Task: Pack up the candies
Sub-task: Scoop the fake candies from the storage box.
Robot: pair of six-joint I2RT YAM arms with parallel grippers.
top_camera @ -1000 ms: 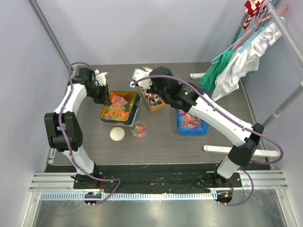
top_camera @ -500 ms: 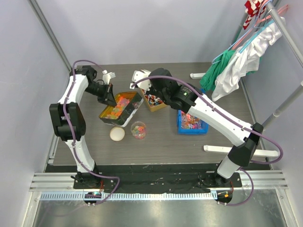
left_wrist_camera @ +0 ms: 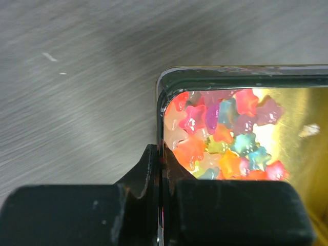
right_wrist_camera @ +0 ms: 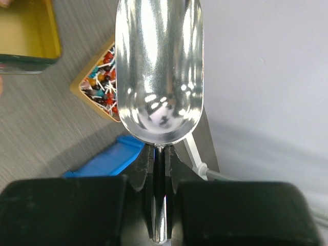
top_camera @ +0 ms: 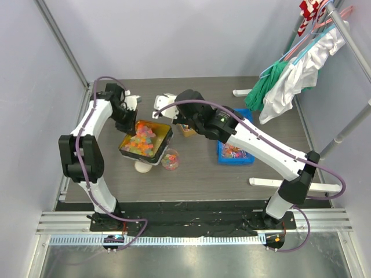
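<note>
At the upper left of the top view, the left gripper (top_camera: 128, 119) is seen clamped on the far-left rim of a gold tin (top_camera: 167, 134). In the left wrist view the left gripper (left_wrist_camera: 160, 160) is shown with its jaws closed tight on the tin's dark rim (left_wrist_camera: 230, 76), one finger inside and one outside. The star-shaped gummy candies (left_wrist_camera: 220, 136) are heaped in the tin's corner just beyond the fingers, in orange, red, pink, yellow and teal. Grey table (left_wrist_camera: 72, 77) is seen left of the tin.

In the top view the gummy candies (top_camera: 141, 139) are piled across the tin's left half. The tin's lower edge is seen overlapping a white round lid (top_camera: 141, 168), and a clear plastic cup (top_camera: 170, 160) holding a few candies stands just right of the lid. Whether the tin is touching the table cannot be told.

Above the tin's upper right corner, a metal scoop (top_camera: 160, 103) is held by the right gripper (top_camera: 174, 110). In the right wrist view the right gripper (right_wrist_camera: 160, 159) is closed on the scoop's thin handle, and only reflections are shown in the scoop's (right_wrist_camera: 159, 72) shiny bowl. Wrapped candies (right_wrist_camera: 102, 77) are seen in a cardboard box (right_wrist_camera: 82, 89) left of the scoop, with a blue bin (right_wrist_camera: 110, 156) below it.
</note>
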